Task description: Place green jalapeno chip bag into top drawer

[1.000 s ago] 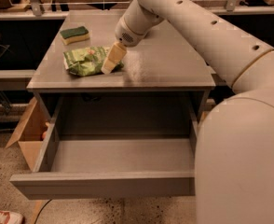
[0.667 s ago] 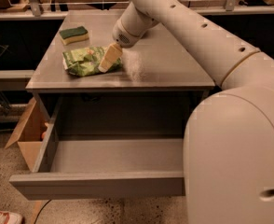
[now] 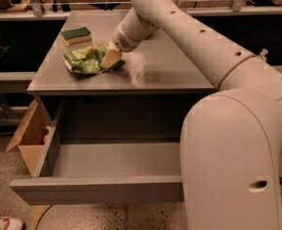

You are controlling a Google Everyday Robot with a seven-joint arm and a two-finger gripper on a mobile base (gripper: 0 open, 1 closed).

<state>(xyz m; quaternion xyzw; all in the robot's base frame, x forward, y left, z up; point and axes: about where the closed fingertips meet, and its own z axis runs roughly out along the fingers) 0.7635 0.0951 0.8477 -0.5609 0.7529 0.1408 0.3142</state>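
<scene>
The green jalapeno chip bag (image 3: 85, 61) lies crumpled on the grey table top (image 3: 170, 66), at its left side. My gripper (image 3: 110, 58) reaches down from the right and rests at the bag's right end, touching it. The bag still lies on the table. The top drawer (image 3: 95, 189) is pulled wide open below the table, and its visible inside holds nothing. My arm's large body hides the drawer's right part.
A dark-green-and-yellow sponge (image 3: 76, 35) sits behind the bag near the table's back left corner. A brown cardboard box (image 3: 27, 139) stands on the floor left of the drawer. Shelving runs behind the table.
My gripper has moved a little left, further onto the bag's right end. My arm's body has swung left and now covers more of the drawer's right side. The bag has bunched up a little.
</scene>
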